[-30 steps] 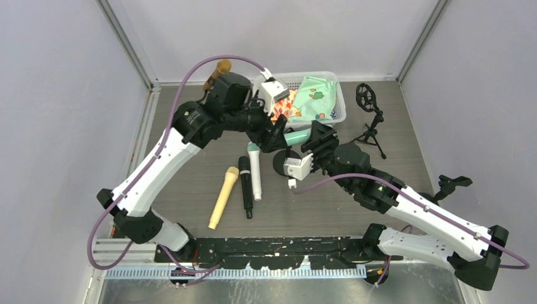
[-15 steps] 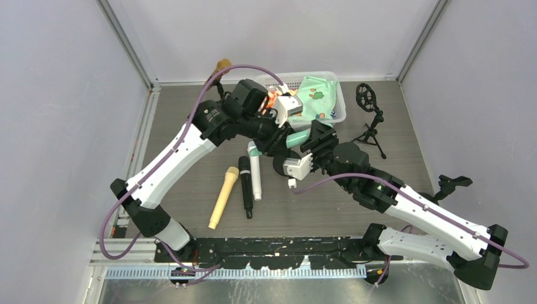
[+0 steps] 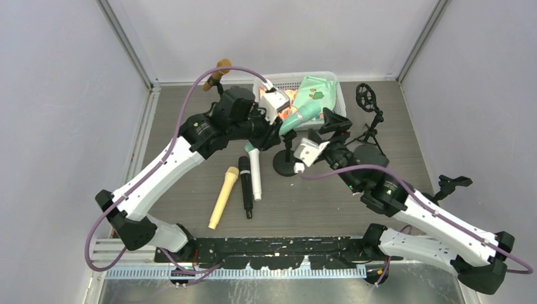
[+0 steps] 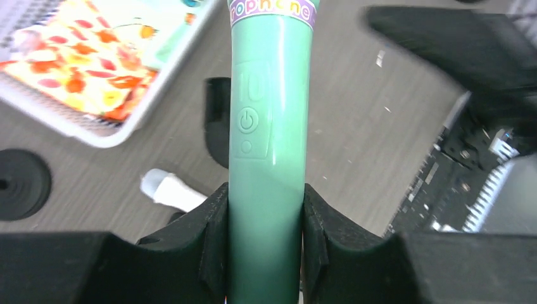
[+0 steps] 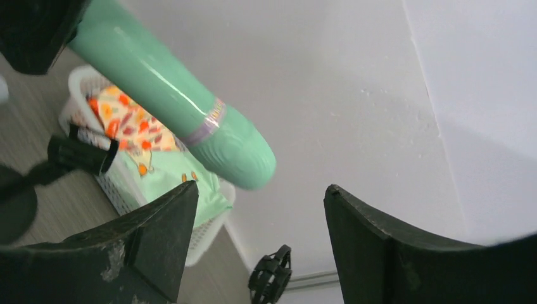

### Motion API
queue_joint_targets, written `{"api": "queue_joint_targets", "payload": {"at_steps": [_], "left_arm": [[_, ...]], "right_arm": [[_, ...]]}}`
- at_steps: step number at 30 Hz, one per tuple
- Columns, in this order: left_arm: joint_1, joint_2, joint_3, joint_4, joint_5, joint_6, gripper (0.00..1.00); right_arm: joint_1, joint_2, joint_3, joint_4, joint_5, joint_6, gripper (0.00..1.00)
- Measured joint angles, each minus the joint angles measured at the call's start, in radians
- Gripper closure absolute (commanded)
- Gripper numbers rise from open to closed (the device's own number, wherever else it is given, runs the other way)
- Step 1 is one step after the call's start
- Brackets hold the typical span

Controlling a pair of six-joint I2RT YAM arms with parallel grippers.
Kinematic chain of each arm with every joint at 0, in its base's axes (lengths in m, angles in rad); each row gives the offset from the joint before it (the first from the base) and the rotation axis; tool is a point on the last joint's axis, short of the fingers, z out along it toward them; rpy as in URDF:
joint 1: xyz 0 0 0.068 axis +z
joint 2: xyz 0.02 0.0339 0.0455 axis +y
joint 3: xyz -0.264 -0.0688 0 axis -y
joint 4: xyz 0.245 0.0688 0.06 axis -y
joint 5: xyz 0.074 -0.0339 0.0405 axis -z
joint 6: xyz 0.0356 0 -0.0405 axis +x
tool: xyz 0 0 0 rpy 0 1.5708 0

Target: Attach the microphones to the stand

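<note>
i judge the mint green microphone (image 4: 266, 126) rigid and light, with a glossy barrel likely to slip; best held mid-barrel, below the power button (image 4: 248, 120). left gripper (image 4: 266, 212) is clamped on that barrel, arm stretched across to centre, microphone tilted in the air above the round-base stand (image 3: 286, 166), head toward the basket (image 3: 304, 75). right gripper (image 5: 259, 190) stands open, empty, raised just beneath the head.

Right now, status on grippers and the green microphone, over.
Left gripper shut on mint green microphone. Right gripper open, empty, beside its head. Stand beneath, not yet attached.
</note>
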Motion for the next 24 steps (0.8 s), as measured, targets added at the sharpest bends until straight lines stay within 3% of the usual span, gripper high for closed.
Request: {"api": "queue_joint_targets", "payload": {"at_steps": [7,15,19,24], "left_arm": [[0.038,-0.139,-0.199,0.256,-0.118,-0.064,1.0],[0.037,-0.232,-0.399,0.571,-0.115,-0.206,1.0],[0.037,-0.232,-0.44,0.683,-0.106,-0.269,1.0],[0.037,-0.232,-0.471,0.765,-0.077,-0.315,1.0]], "right_arm": [[0.0,-0.108,0.006,0.168,0.055,0.402,0.24],[0.0,-0.071,0.068,0.249,0.329,1.184,0.23],[0.0,-0.018,0.076,0.251,0.342,1.492,0.23],[-0.008,0.071,0.098,0.237,0.295,1.706,0.24]]}}
